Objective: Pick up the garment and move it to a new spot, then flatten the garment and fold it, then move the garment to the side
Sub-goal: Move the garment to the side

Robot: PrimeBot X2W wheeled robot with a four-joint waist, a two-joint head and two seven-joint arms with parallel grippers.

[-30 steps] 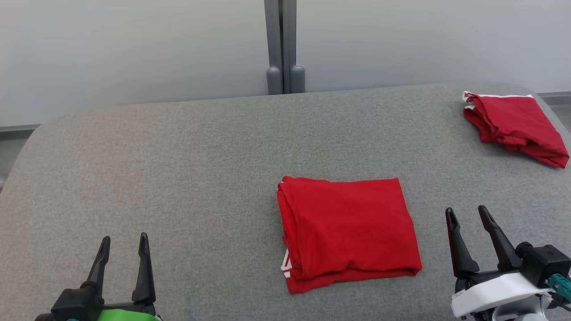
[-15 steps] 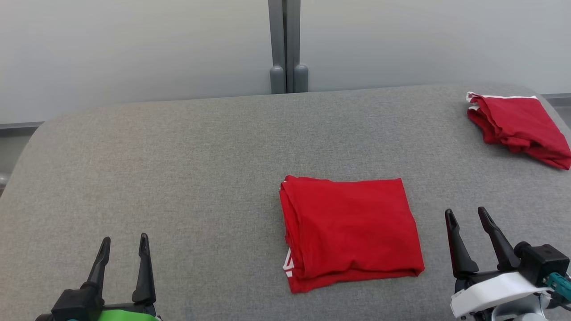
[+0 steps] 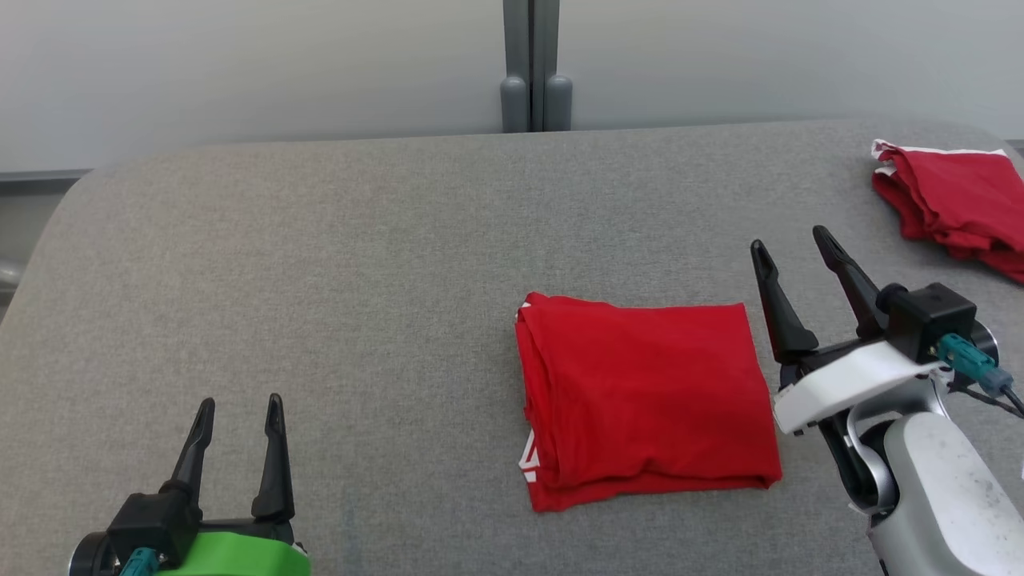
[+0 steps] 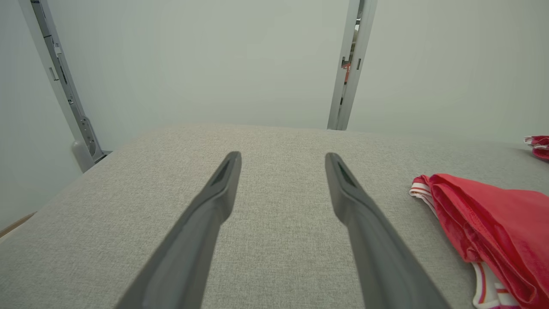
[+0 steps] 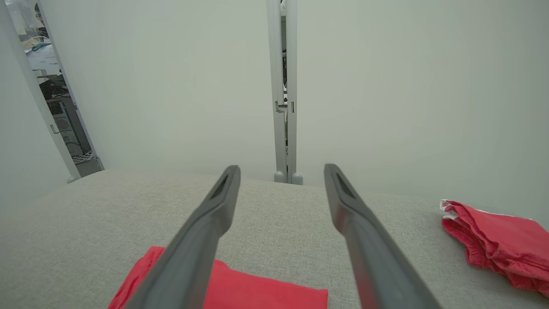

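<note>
We take the grey post (image 3: 536, 64) at the far edge of the grey padded table (image 3: 320, 240) as our mark. The folded red garment (image 3: 646, 400) lies flat on the table on the near side of that post and a little to the right of its line. It is roughly rectangular, with its slightly longer side running left to right. Its layered edges and a bit of white trim face left. The right gripper (image 3: 788, 238) sits further right of the post's line, just beside the garment's right edge, with its fingers pointing away toward the wall. In the right wrist view the garment (image 5: 257, 289) shows below and to the left of them. The left gripper (image 3: 241, 400) is well to the left of the post's line, with bare table between it and the garment's layered edge. We judge the right arm much the nearer, and the garment lies to its left, so reaching it means coming leftward and down. Both grippers have their fingers spread wide, holding nothing and touching nothing. A second red garment (image 3: 952, 200), loosely folded, lies far to the right of the post. We read the side move as the step remaining.
</note>
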